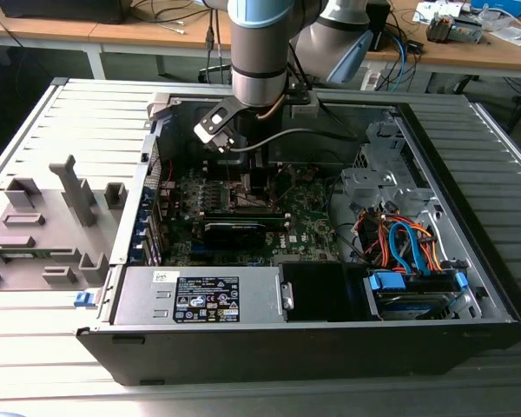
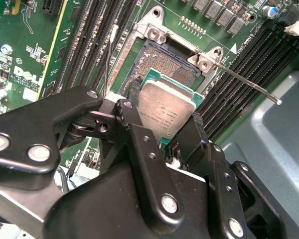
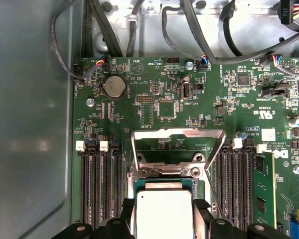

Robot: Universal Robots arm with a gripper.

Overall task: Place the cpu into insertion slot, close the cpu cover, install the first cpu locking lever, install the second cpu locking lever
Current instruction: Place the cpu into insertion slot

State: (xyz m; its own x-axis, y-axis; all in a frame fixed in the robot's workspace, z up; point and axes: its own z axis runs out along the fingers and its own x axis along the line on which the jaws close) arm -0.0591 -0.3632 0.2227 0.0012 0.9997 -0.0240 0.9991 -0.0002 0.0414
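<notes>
Since the cpu is a thin, stiff, light chip with a smooth metal lid, I judge it easy to lift but liable to slip. The contacts on its underside and the pin field of the insertion slot look fragile, so the flat faces are no place for force. The right hold is on two opposite edges of the green carrier, and that is the hold I see: in both wrist views the gripper is clamped on the cpu from either side, one black finger on each edge.

The cpu sits partly over the insertion slot and is tilted, with part of the brownish-gold pins bare beyond it. Whether its low edge touches the socket rim I cannot tell.

In the first wrist view the cpu cover stands raised, clear of the socket. In the second wrist view a thin locking lever juts out beside it.

Arm pose, exterior view: the wrist points straight down into the open computer case, and the gripper hangs over the motherboard at about 12 o'clock from the power supply.
</notes>
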